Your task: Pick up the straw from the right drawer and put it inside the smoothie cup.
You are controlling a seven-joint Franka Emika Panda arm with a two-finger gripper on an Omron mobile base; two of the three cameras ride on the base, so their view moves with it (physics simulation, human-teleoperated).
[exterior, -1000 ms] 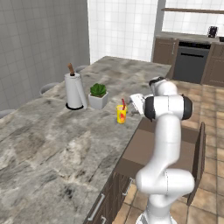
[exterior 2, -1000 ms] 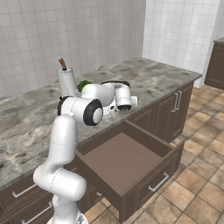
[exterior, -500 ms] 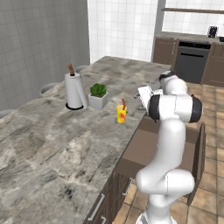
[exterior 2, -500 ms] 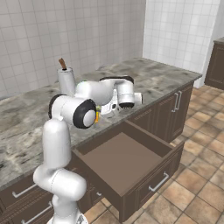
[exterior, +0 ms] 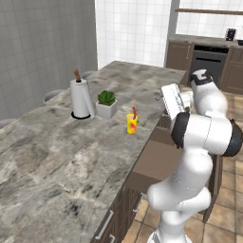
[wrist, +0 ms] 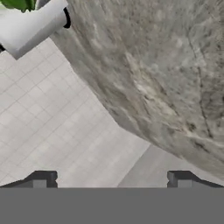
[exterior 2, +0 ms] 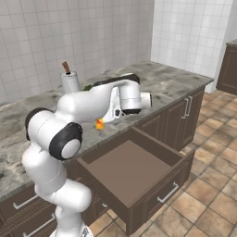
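The smoothie cup [exterior: 131, 125] is small and yellow and stands on the marble counter near its front edge. The red straw [exterior: 134, 112] sticks up out of it. In the right base view the smoothie cup [exterior 2: 99, 123] peeks out behind my forearm. My gripper [wrist: 109, 178] is open with nothing between its widely spread fingertips [wrist: 41, 177]. In the left base view my gripper [exterior: 169, 98] hovers above the counter edge, to the right of the cup and apart from it. Below, the right drawer [exterior 2: 127, 164] is pulled out, its brown floor bare.
A paper towel roll [exterior: 80, 98] and a white potted plant [exterior: 107, 104] stand behind the cup. The pulled-out drawer's front panel [exterior 2: 162, 199] juts into the tiled floor space. Closed cabinets with bar handles [exterior 2: 187, 107] lie to the right.
My hand has drawn back to the right, away from the cup, and the arm has swung with it. The cup with the straw has stayed put.
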